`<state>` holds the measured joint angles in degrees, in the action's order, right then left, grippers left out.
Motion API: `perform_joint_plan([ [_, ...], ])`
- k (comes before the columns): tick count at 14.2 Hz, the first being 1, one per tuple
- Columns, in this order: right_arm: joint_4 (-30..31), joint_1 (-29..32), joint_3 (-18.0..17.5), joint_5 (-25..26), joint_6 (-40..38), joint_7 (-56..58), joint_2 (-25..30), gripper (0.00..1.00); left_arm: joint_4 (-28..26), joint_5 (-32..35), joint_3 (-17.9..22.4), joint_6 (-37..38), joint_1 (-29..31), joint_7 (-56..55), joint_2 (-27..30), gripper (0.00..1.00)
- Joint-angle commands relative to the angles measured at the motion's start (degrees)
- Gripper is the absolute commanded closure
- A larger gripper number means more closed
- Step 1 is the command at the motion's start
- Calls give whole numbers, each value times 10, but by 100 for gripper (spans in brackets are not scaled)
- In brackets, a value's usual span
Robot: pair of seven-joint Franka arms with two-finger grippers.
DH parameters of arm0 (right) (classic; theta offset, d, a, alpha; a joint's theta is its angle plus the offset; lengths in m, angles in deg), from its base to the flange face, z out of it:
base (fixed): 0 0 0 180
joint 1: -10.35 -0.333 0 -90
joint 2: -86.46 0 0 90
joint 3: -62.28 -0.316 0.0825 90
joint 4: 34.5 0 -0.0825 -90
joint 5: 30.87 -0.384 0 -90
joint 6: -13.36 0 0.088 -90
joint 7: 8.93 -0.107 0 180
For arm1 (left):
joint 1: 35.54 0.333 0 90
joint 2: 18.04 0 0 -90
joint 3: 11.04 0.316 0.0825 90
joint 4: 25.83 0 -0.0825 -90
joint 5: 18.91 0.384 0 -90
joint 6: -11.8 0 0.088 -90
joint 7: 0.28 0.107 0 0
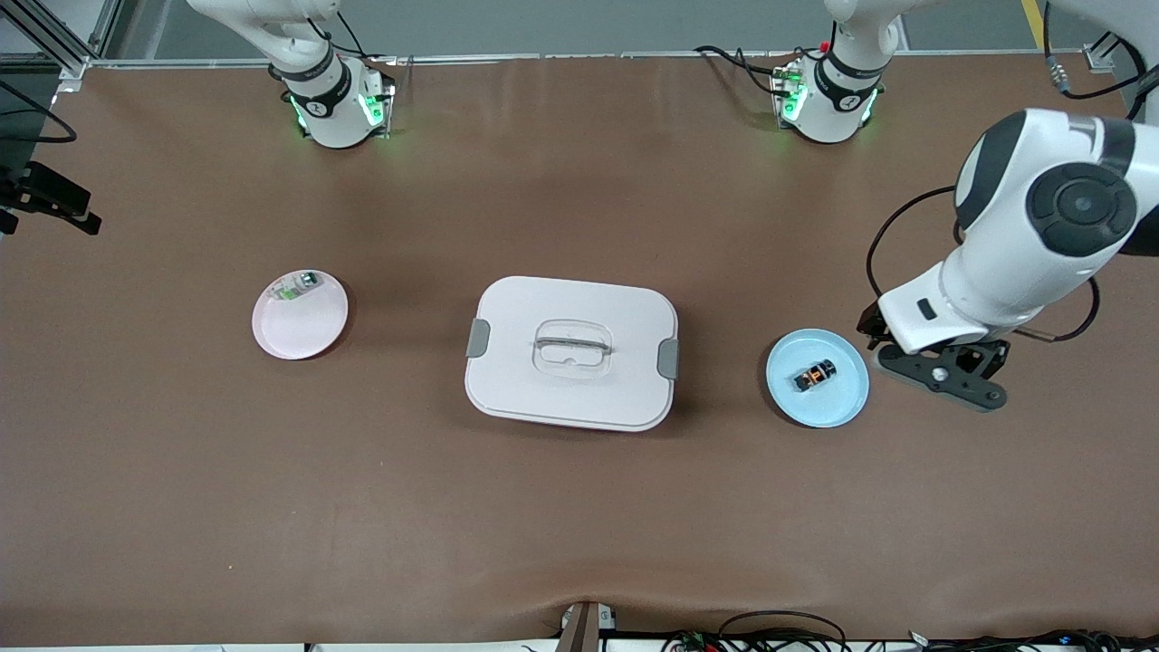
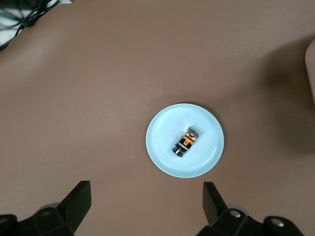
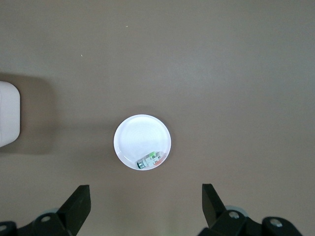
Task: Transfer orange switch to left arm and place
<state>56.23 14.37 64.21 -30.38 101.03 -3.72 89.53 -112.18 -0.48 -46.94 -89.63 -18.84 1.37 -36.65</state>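
The orange switch (image 1: 815, 375) lies on a light blue plate (image 1: 838, 405) toward the left arm's end of the table. It also shows in the left wrist view (image 2: 186, 141) on that plate (image 2: 162, 127). My left gripper (image 1: 876, 328) hangs open and empty above the table beside the blue plate, its own view (image 2: 146, 196) showing bare table between the fingers. The white box (image 1: 525, 380) with grey latches sits at the table's middle. My right gripper (image 3: 146, 196) is open and empty, high above the table near a pale pink plate (image 3: 140, 133); it is at the left edge of the front view.
The pale pink plate (image 1: 303, 330) toward the right arm's end holds a small green-and-white component (image 1: 299, 287), also in the right wrist view (image 3: 150, 160). A corner of the box shows in each wrist view (image 2: 311, 64) (image 3: 9, 114). Brown table surface surrounds everything.
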Motion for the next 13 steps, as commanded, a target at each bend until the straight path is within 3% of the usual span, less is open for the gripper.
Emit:
perform_joint_plan([
  [1,-8,6,-7,2,-11,-7,0,0,-1,-43,2,24,7,-89,36,0],
  [3,-2,5,-8,2,-9,-8,4,0,-2,-53,9,28,9,-146,61,0],
  [7,72,5,-9,2,28,-23,53,0,-6,-64,129,47,-68,-123,116,0],
  [10,99,6,-8,2,38,-23,74,0,-10,-117,209,101,-137,-120,154,0],
  [13,96,5,-9,2,34,-23,73,0,-16,-146,229,131,-155,-120,187,0],
])
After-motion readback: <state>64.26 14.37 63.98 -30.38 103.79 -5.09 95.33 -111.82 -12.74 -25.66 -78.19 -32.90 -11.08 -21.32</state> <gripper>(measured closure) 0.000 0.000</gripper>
